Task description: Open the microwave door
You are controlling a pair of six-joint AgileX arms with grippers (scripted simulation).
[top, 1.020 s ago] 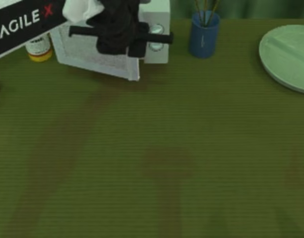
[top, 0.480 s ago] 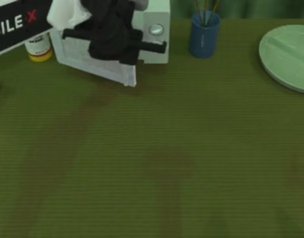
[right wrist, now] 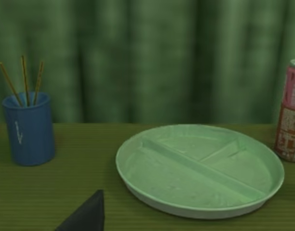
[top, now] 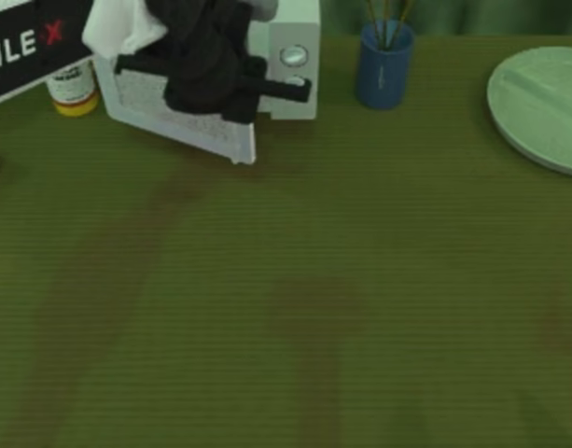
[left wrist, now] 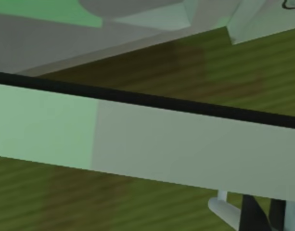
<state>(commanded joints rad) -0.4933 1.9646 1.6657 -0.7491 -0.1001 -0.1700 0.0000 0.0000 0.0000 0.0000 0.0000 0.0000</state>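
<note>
**Door part-open: left arm at the handle end**

The worktop (top: 295,299) is a green surface with all items along its far edge. The microwave (top: 295,28) stands at the far left. The microwave door (top: 188,117) is swung out from the cabinet at an angle, hinged at its left side, with its free edge toward the near side of the worktop. The door is judged partly open, not fully.

The left arm reaches in from the top view's left, and the left gripper (top: 211,70) sits over the door's upper edge and covers much of the cavity. In the left wrist view a pale panel with a dark edge fills the picture and a slim white bar (left wrist: 224,211) shows at one corner, probably the handle. The state of the left jaws cannot be told, nor whether they hold the handle.

The right arm is parked out of the top view; its wrist view shows only one dark tip, so its jaws cannot be judged.

A green divided plate (top: 542,103) lies at the far right. A blue cup (top: 383,65) with sticks stands just right of the microwave. A yellow-based bottle (top: 73,91) stands just left of the door.

Risks from here:
- A pull off the hinge arc may drag the light microwave.
- A weak hold may slip off the bar.
- A wider swing may strike the bottle.
</note>
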